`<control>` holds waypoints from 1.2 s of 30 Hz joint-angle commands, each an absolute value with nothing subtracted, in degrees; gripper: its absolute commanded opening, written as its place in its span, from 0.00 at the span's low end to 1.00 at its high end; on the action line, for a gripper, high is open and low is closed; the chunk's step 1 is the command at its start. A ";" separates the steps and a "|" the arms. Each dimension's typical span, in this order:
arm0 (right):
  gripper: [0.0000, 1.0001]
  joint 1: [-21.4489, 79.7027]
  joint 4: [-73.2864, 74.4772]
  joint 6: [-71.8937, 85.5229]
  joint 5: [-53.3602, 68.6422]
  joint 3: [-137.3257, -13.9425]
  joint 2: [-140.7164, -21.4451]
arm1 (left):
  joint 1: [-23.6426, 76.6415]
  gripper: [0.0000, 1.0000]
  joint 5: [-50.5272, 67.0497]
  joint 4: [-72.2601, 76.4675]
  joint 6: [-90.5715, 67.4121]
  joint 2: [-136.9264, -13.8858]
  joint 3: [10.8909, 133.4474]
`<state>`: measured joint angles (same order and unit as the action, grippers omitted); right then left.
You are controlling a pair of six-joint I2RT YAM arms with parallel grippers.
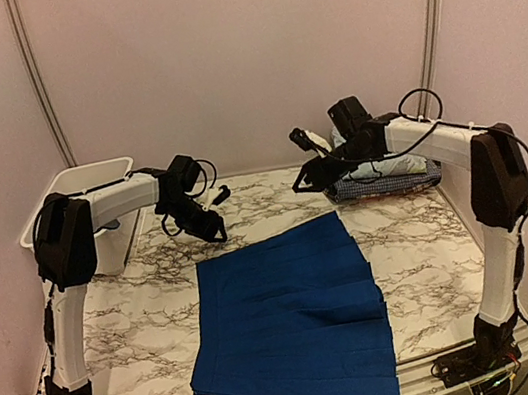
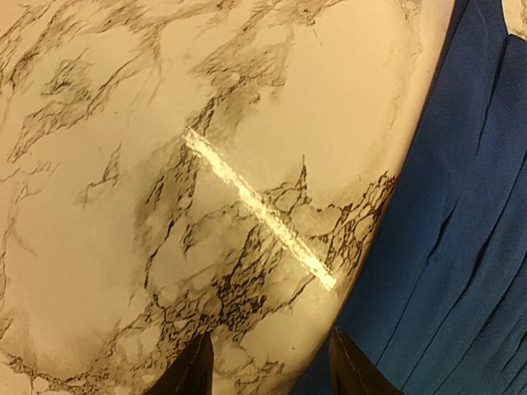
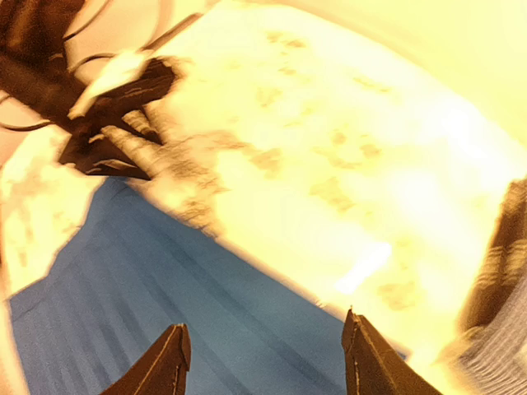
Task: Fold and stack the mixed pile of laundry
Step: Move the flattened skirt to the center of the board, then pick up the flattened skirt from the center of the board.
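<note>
1. Laundry lies in two places on the marble-patterned table (image 1: 422, 232): a royal blue garment (image 1: 290, 325) spread flat in the middle, and a folded stack (image 1: 387, 175) at the far right.
2. The blue garment is pleated, with long straight creases, and widens toward its hem on the right; one side overhangs the table's near edge.
3. The stack shows a plain light blue cloth (image 1: 392, 164) on top and a navy small-check layer (image 1: 383, 182) under it. Anything lower is too small to make out, and the right arm hides part of the stack.
4. A white plastic bin (image 1: 88, 174) stands at the far left, partly hidden by the left arm.
5. The left gripper (image 2: 268, 362) hovers over bare marble just beyond the blue garment's far edge, fingers apart and grasping nothing.
6. The right gripper (image 3: 263, 362) hangs above the garment's far right corner, fingers released and empty. Its wrist view is blurred and washed out.
</note>
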<state>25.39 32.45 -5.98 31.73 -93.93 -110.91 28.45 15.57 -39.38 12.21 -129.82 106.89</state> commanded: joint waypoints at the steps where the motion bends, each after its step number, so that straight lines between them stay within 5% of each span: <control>1: 0.60 22.13 39.33 -17.64 25.75 -101.60 -120.97 | 27.95 0.52 18.77 -40.56 14.15 -126.05 103.37; 11: 0.72 18.76 40.18 -29.61 27.06 -104.12 -127.65 | 27.95 0.57 20.10 -40.62 16.50 -125.51 100.24; 23: 0.68 18.73 39.61 -32.93 30.37 -95.38 -128.47 | 27.95 0.71 17.57 -42.10 19.56 -125.24 97.75; 29: 0.55 20.49 37.99 -33.37 25.85 -89.21 -125.76 | 28.12 0.65 15.59 -43.42 21.00 -123.06 94.77; 36: 0.15 20.99 37.30 -31.17 20.48 -89.83 -126.04 | 28.85 0.47 13.72 -43.76 22.69 -120.93 90.69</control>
<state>20.25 34.63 -32.77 26.00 -90.15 -124.99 28.38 15.44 -40.66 21.04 -122.74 91.59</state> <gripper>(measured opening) 0.241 0.532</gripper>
